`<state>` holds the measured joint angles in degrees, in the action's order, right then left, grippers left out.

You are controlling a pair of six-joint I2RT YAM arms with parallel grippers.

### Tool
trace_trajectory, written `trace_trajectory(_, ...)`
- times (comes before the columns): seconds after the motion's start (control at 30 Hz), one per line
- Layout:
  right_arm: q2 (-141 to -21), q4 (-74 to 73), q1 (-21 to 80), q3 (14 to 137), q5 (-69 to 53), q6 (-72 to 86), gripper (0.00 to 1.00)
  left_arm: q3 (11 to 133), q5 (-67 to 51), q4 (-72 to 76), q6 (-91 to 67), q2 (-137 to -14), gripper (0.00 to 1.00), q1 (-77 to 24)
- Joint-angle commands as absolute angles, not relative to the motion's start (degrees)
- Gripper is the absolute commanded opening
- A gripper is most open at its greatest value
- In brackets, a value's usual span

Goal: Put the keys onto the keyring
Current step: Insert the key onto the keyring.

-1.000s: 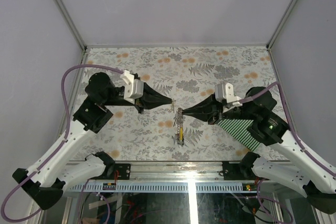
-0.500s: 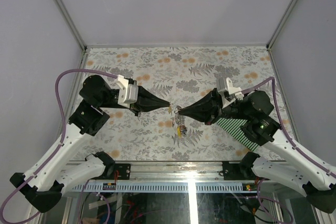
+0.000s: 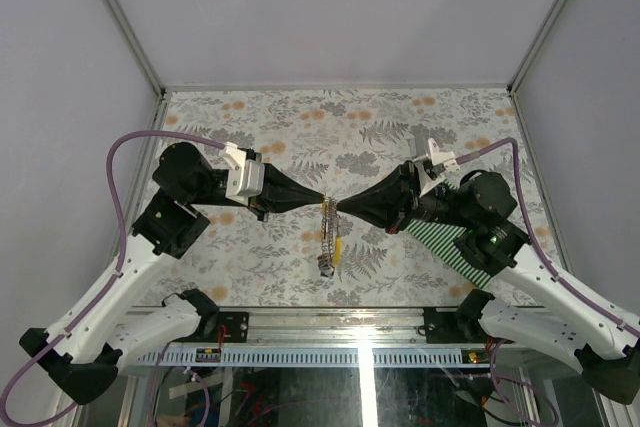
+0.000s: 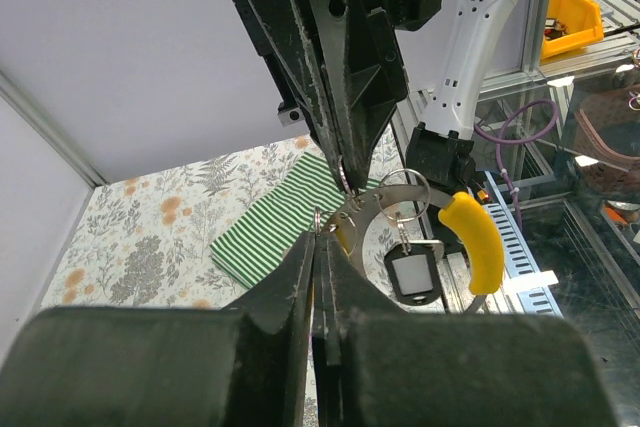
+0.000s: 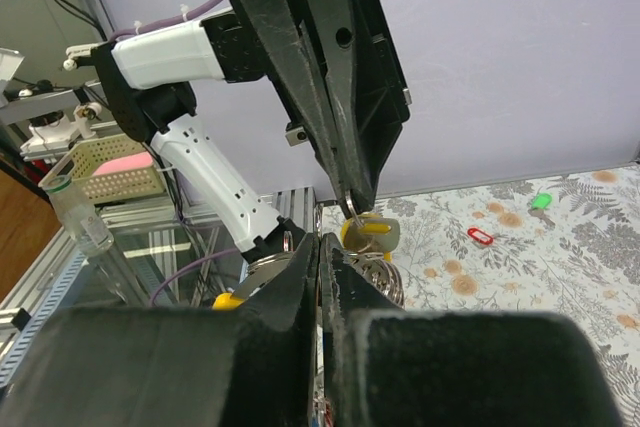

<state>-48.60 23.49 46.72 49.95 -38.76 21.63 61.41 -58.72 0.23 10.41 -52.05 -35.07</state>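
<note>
Jaws pressed together on both sides, folks, each pair pinching the keyring (image 3: 326, 230)! From the top camera, left jaws and right jaws meet nose to nose over the middle of the floral worktop (image 3: 300, 117), tips just beside one another. The silvery keyring dangles between them, with a yellow tag (image 3: 339, 247) hanging partway down. A green-and-white striped mat (image 3: 455, 252) lies partly under the right arm (image 3: 530, 267).

Over to the left wrist! Left jaws sit together at the bottom of the shot, a small ring nipped at their very tip. Right jaws drop in from above, closed as well, gripping the keyring (image 4: 385, 199) at a ring on its curved metal band. Off that band hang the yellow tag (image 4: 472, 239) and a dark-framed white tag (image 4: 412, 273). The striped mat (image 4: 280, 227) lies on the worktop (image 4: 150, 237) beyond.

Now the right wrist! Right jaws are closed at the bottom, and left jaws come down from the top, closed too, their tip touching the keyring (image 5: 385, 282) right by the yellow tag (image 5: 368, 231). On the worktop (image 5: 580, 247), a red key (image 5: 480, 236) and a green key (image 5: 541, 201) lie loose, well apart from the keyring. Off to the left stand a basket (image 5: 100, 172) and a clear bottle (image 5: 78, 215).
</note>
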Motion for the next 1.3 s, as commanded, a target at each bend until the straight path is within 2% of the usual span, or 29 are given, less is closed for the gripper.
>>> trace_trajectory(0.0, -48.36, 27.40, 46.67, 50.63, -35.41, 22.86, 0.00, 63.41, -58.80, 2.46, 11.36, -51.86, 0.00, -34.81)
trace_trajectory(1.27, -47.87, 24.92, 46.67, 50.89, -30.37, 23.90, 0.00, 63.63, -59.55, 1.22, 12.27, -52.59, 0.00, -34.82)
